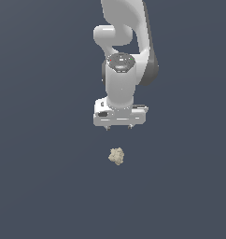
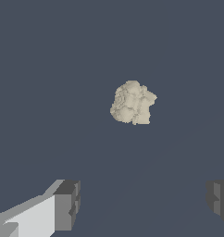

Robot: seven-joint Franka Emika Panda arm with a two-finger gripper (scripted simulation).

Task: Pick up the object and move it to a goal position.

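The object (image 1: pixel 116 156) is a small lumpy beige rock-like chunk lying on the dark grey floor. It also shows in the wrist view (image 2: pixel 132 102). My white gripper (image 1: pixel 118 127) hangs above it and a little behind, not touching it. Only short finger stubs show under the hand in the exterior view. In the wrist view the gripper (image 2: pixel 144 206) is open, with its two grey fingertips (image 2: pixel 67 203) far apart and nothing between them. The object lies beyond the fingers, clear of both.
The plain dark grey floor (image 1: pixel 49 186) fills both views. No other objects, containers or edges show. The arm's white links (image 1: pixel 126 42) rise behind the gripper.
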